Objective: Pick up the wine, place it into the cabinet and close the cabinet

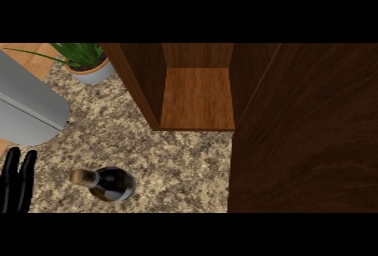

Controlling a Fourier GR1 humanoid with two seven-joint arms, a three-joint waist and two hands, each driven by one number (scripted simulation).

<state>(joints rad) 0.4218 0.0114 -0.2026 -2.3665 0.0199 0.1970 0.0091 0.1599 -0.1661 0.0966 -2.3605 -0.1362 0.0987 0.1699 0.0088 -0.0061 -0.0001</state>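
The wine bottle stands on the counter and the cabinet is open.

The wine bottle (pixel 107 183) stands up on the speckled counter (pixel 177 165), near and to the left, with its cork top leaning left. The cabinet (pixel 196 97) is farther back, and its wooden door (pixel 306 135) swings open on the right. The left hand (pixel 18 180) rests at the left edge, fingers straight and close together, holding nothing, a little apart from the bottle. A potted plant (pixel 87 62) and a grey appliance (pixel 26 105) sit far left.
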